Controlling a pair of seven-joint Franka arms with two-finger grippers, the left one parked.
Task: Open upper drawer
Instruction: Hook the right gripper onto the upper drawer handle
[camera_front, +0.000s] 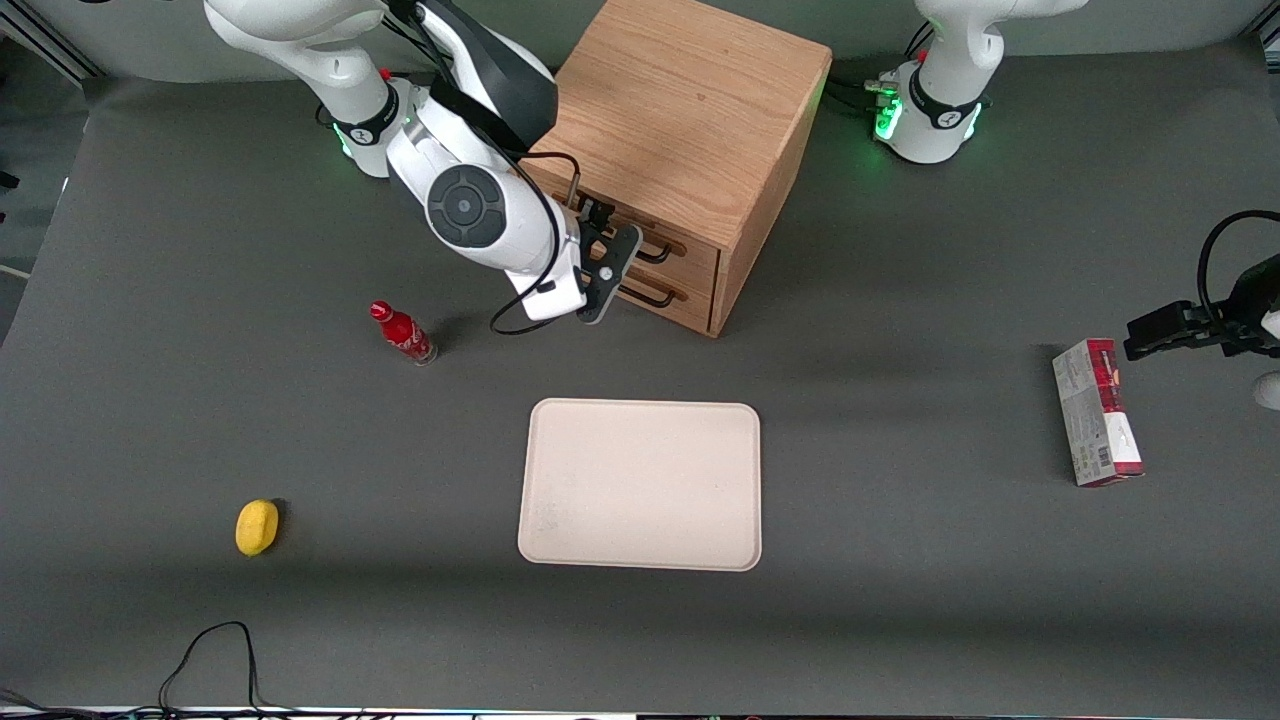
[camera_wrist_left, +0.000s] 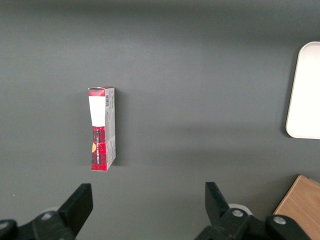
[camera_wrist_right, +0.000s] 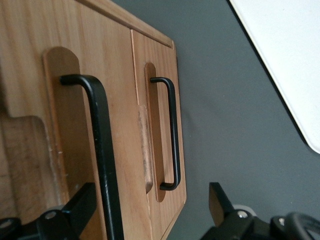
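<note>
The oak cabinet (camera_front: 690, 110) stands at the back middle of the table, with two drawer fronts. The upper drawer (camera_front: 694, 247) is shut; its black wire handle (camera_front: 657, 252) shows close up in the right wrist view (camera_wrist_right: 102, 150). The lower drawer (camera_front: 686, 302) with its own handle (camera_wrist_right: 171, 135) lies beneath it, next to the table. My right gripper (camera_front: 593, 225) is right in front of the upper drawer. It is open (camera_wrist_right: 150, 205), and the upper handle's bar runs between its two fingers, close to one fingertip (camera_wrist_right: 80, 205).
A cream tray (camera_front: 640, 485) lies nearer the front camera than the cabinet, also in the right wrist view (camera_wrist_right: 285, 60). A red bottle (camera_front: 403, 333) stands beside the working arm. A yellow lemon (camera_front: 257, 527) lies near the front. A red box (camera_front: 1097, 412) lies toward the parked arm's end.
</note>
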